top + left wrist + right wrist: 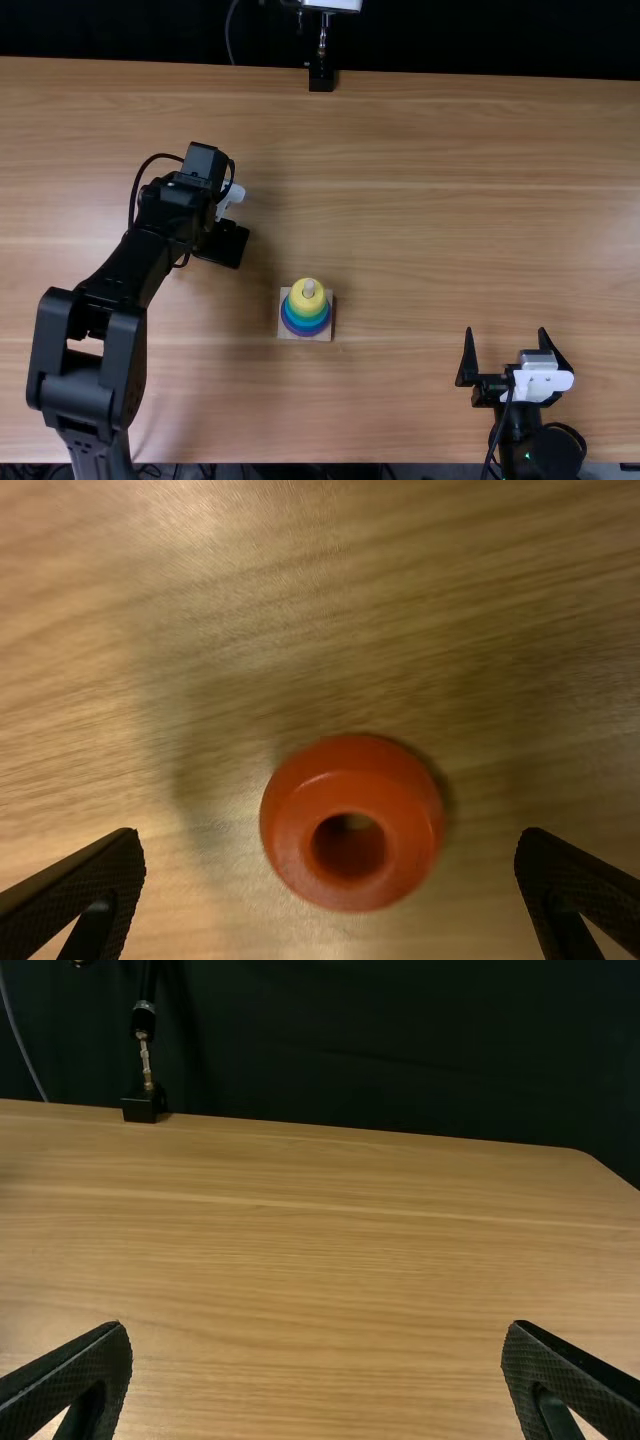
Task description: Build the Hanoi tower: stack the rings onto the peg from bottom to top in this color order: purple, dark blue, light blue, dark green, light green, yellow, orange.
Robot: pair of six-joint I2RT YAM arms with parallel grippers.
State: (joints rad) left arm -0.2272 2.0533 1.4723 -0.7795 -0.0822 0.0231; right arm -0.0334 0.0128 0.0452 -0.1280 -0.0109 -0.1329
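Well, ring [350,789] (orange) beneath left claw [222,244]

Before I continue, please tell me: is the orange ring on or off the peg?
Off: the orange ring lies on the table, and the yellow ring is the top one on the peg.

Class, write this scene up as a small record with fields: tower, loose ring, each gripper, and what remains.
Tower: square wooden base; round purple ring lowest, round yellow ring topmost
Loose ring: round orange ring, flat on light brown wooden table
Left gripper: open, above orange ring
Right gripper: open, near the table's near edge
Remaining: orange ring, not yet stacked
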